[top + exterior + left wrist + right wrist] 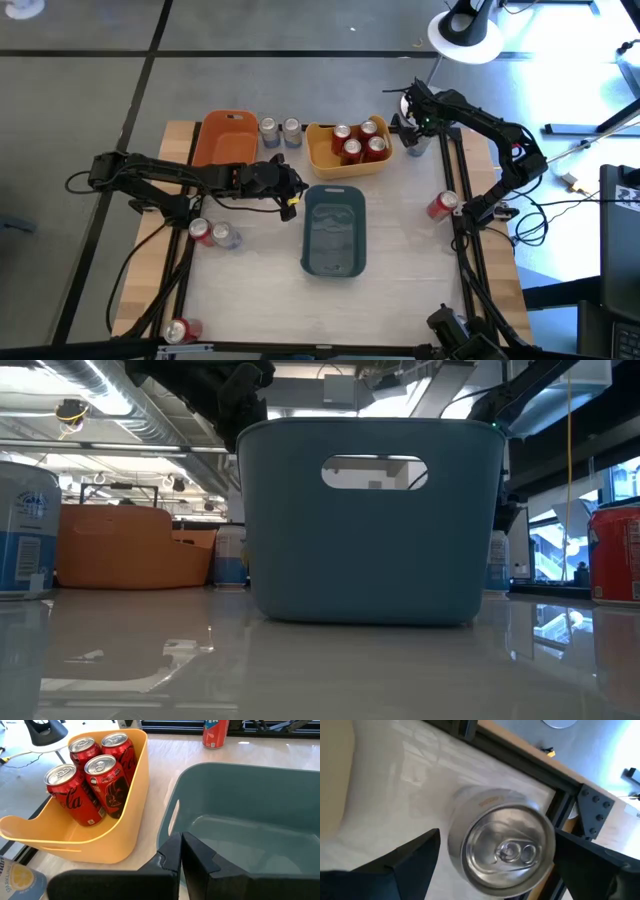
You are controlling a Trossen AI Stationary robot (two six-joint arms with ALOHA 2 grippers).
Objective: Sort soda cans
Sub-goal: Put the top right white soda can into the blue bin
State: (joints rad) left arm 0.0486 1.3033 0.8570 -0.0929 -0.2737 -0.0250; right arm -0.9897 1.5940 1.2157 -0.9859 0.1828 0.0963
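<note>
Several red soda cans (95,775) stand upright in the yellow bin (322,158). A silver can (502,850) stands on the table near the far right corner. My right gripper (496,837) hangs over it, open and pointing down, with one finger on each side of the can's top. My left gripper (181,842) is shut and empty, and it hovers at the left far corner of the blue-grey bin (333,230). Other cans stand loose: two silver ones (279,129) at the far edge, a red and a silver one (212,233) at the left, a red one (441,205) at the right, and a red one (183,330) at the near left. My left gripper's shut fingers (200,860) stand over the blue-grey bin's rim (172,815) at its corner; I cannot tell whether they touch it. My right gripper's fingers (415,855) flank the silver can's top rim (470,827) from above; I cannot tell whether they touch it.
The orange bin (225,140) stands at the far left, beside the yellow one. Nothing shows inside the blue-grey bin, which fills the middle of the low view (370,520). Black frame rails (458,250) run along the table's left and right sides. A bare tabletop lies near and right of the blue-grey bin.
</note>
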